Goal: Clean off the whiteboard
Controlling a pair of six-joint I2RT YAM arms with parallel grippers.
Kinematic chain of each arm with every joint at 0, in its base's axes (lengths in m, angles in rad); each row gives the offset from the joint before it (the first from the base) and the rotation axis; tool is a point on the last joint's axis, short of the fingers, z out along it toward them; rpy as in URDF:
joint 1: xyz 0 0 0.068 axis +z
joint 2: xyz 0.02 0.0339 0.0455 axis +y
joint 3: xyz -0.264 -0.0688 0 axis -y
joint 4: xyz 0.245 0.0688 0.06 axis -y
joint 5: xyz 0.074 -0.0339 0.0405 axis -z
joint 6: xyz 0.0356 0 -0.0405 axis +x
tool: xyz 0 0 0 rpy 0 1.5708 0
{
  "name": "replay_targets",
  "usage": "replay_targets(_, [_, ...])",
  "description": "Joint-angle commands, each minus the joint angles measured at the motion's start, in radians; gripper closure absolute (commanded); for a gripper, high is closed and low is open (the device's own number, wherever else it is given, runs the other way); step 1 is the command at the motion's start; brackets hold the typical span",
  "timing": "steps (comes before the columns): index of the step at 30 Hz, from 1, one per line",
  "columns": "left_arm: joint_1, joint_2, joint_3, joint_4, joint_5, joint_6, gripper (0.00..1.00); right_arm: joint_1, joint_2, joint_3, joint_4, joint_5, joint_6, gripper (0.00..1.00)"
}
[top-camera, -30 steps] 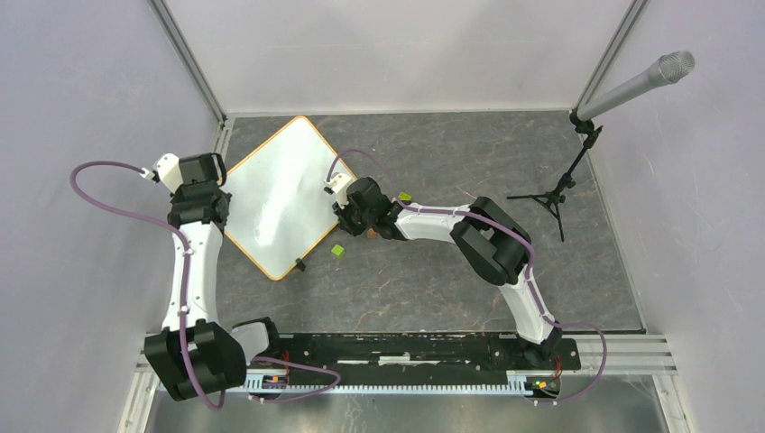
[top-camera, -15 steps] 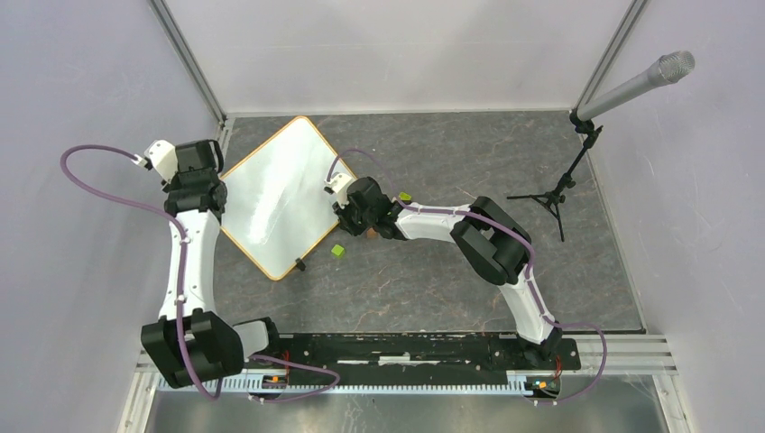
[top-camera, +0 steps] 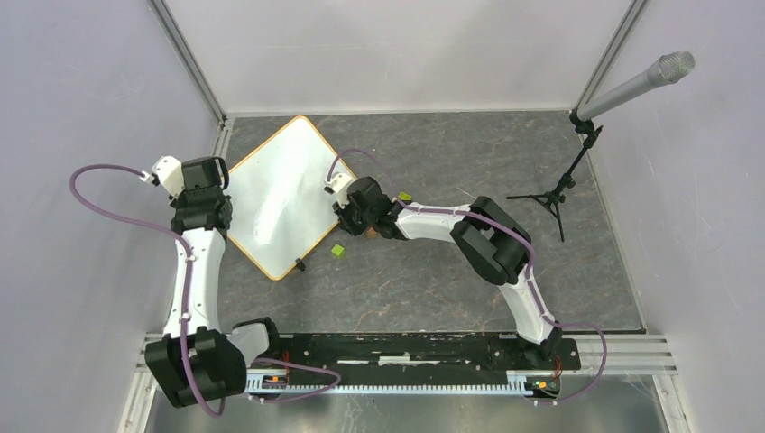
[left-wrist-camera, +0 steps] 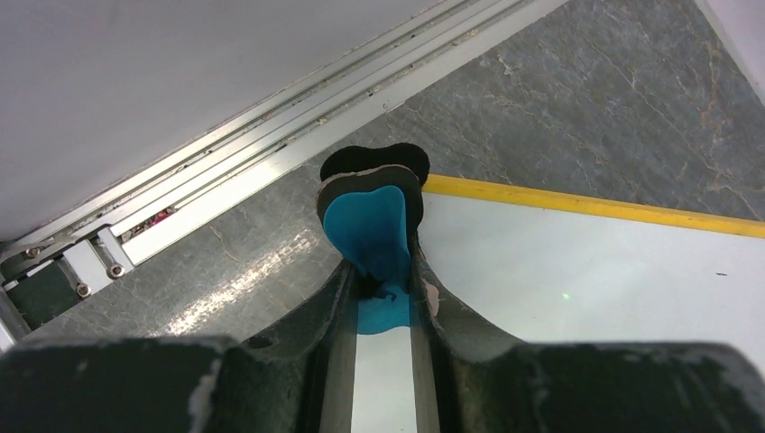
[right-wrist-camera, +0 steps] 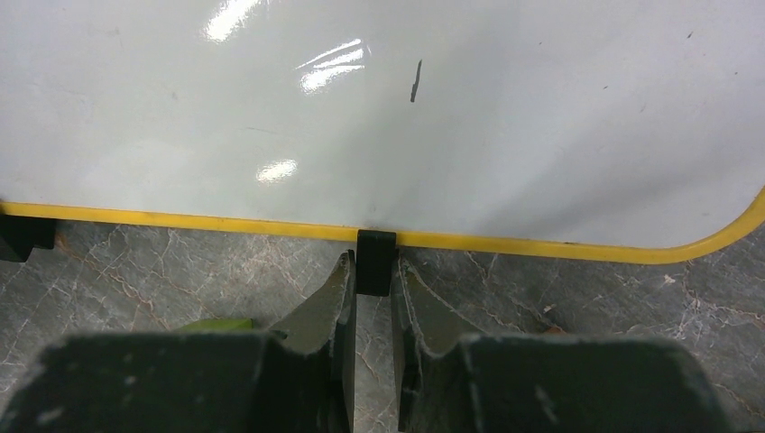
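Whiteboard (top-camera: 280,194), flat and white with an orange-tan rim, lies diamond-wise on the grey marbled tabletop (top-camera: 433,280), upper left of centre. The left gripper (left-wrist-camera: 379,271), clamped on a blue-and-black eraser pad (left-wrist-camera: 365,221), sits at its left edge, the board stretching rightward. The right gripper (right-wrist-camera: 374,271) pinches a small black clip (right-wrist-camera: 375,251) opposite.

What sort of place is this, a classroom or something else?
Most likely a robotics lab test booth: a left arm and a right arm are bolted to a metal rail at a table walled in by plain white panels, with a whiteboard lying on it and a microphone on a stand.
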Motion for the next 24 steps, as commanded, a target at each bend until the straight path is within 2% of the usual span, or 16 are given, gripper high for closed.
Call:
replay_targets(1, [0.002, -0.007, -0.002, 0.008, -0.025, -0.015, 0.86, -0.007, 0.023, -0.004, -0.064, -0.021, -0.021, 1.00])
replay_targets(7, [0.015, 0.098, 0.146, -0.022, -0.013, -0.032, 0.86, -0.006, 0.019, -0.007, -0.064, -0.016, -0.020, 1.00])
replay_targets(13, [0.003, 0.118, 0.189, -0.029, -0.052, 0.006, 0.86, -0.005, 0.016, -0.008, -0.064, -0.017, -0.021, 1.00])
replay_targets(20, [-0.079, 0.031, 0.028, -0.053, -0.049, 0.001, 0.86, -0.006, 0.017, -0.008, -0.061, -0.020, -0.019, 1.00])
replay_targets(24, [-0.100, -0.029, -0.092, -0.059, 0.036, -0.076, 0.86, -0.008, 0.016, -0.008, -0.063, -0.015, -0.020, 1.00])
